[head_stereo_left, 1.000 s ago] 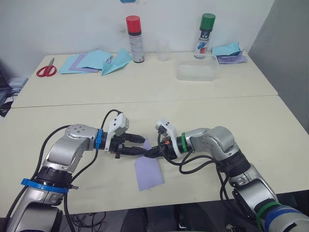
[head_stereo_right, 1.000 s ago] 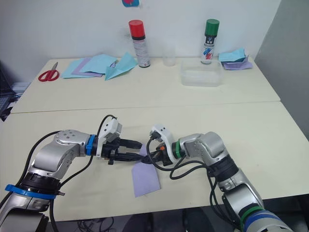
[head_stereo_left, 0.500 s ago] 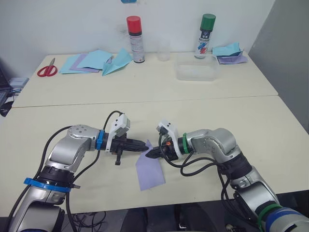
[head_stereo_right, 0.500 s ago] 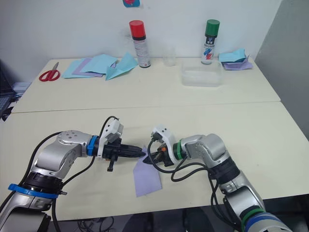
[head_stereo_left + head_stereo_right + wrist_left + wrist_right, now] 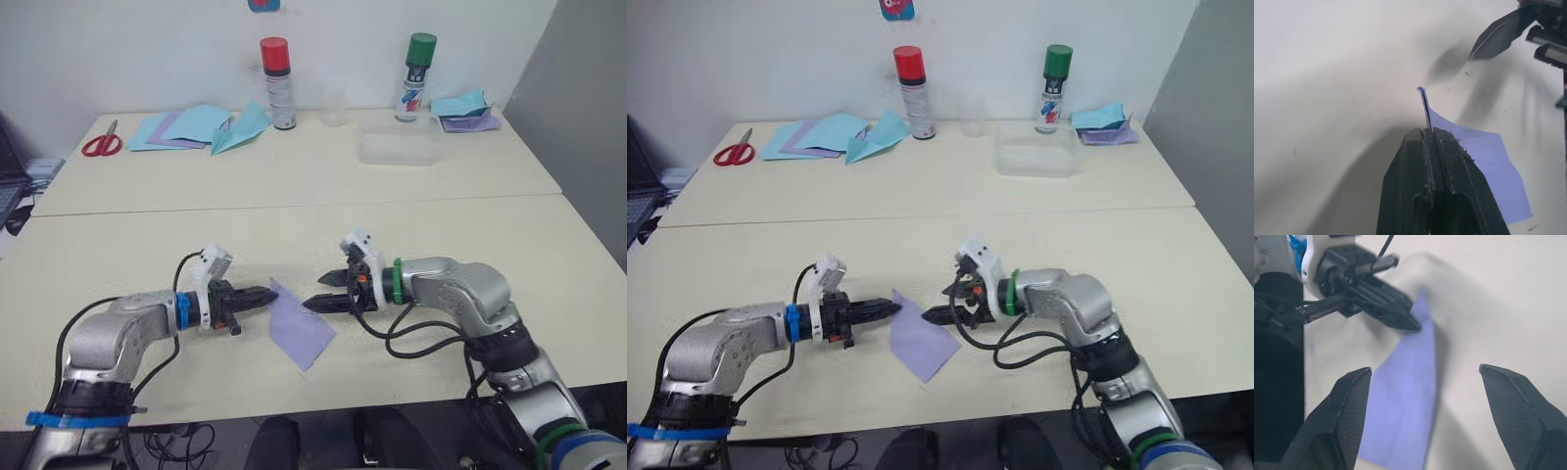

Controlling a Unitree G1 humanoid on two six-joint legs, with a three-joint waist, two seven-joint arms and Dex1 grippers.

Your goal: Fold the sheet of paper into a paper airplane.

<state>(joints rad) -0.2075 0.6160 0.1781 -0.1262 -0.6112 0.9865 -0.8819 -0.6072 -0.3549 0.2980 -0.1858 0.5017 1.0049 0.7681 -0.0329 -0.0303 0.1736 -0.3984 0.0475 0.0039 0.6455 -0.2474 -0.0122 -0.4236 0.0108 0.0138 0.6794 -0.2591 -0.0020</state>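
Observation:
The sheet of paper (image 5: 302, 330), pale lavender and folded over, rests on the near table with its far-left corner lifted. My left gripper (image 5: 268, 294) is shut on that corner; in the left wrist view the thin paper edge (image 5: 1425, 105) sticks out from between the closed fingers (image 5: 1442, 147). My right gripper (image 5: 320, 293) hovers just right of the paper, open and holding nothing. Seen from the right wrist, the paper (image 5: 1405, 406) lies between and beyond the spread fingers (image 5: 1352, 401), with the left gripper (image 5: 1411, 325) pinching its tip.
At the back stand a red-capped spray can (image 5: 275, 81), a green-capped can (image 5: 416, 73), a clear cup (image 5: 333, 103) and a clear plastic box (image 5: 397, 147). Light-blue sheets (image 5: 186, 125), a light-blue paper plane (image 5: 240, 127) and red scissors (image 5: 98, 144) lie back left.
My right gripper has opened and let go of the paper, drawing slightly right. The left gripper closed on the paper's corner and moved left and lower. The camera view shifted too.

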